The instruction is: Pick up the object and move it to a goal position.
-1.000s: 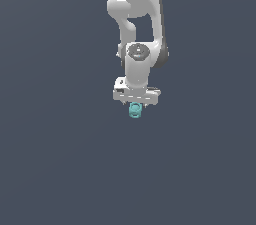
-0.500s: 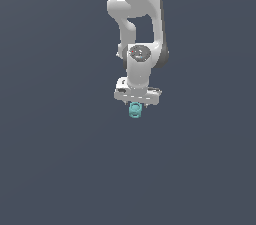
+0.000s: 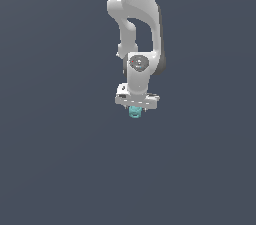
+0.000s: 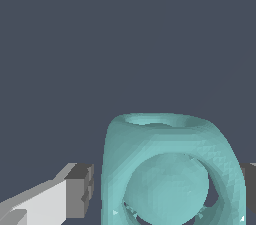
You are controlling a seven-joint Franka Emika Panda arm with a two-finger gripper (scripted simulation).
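Note:
The object [image 3: 135, 113] is a small teal rounded block with a ring and dome on its face. In the exterior view it sits just under the white hand of my arm. My gripper [image 3: 135, 108] points straight down over it. In the wrist view the object [image 4: 170, 169] fills the space between my two fingers [image 4: 80, 191]. A narrow dark gap shows between that finger's grey pad and the block's side. The other finger only shows at the picture's edge [image 4: 251, 186]. The jaws stand open around the block.
The ground is a plain dark grey surface [image 3: 60, 169] with no other objects or edges in view. The white arm [image 3: 137, 19] rises above the hand to the top of the exterior view.
The hand has come down a little closer around the block. The block itself has stayed where it was in the exterior view.

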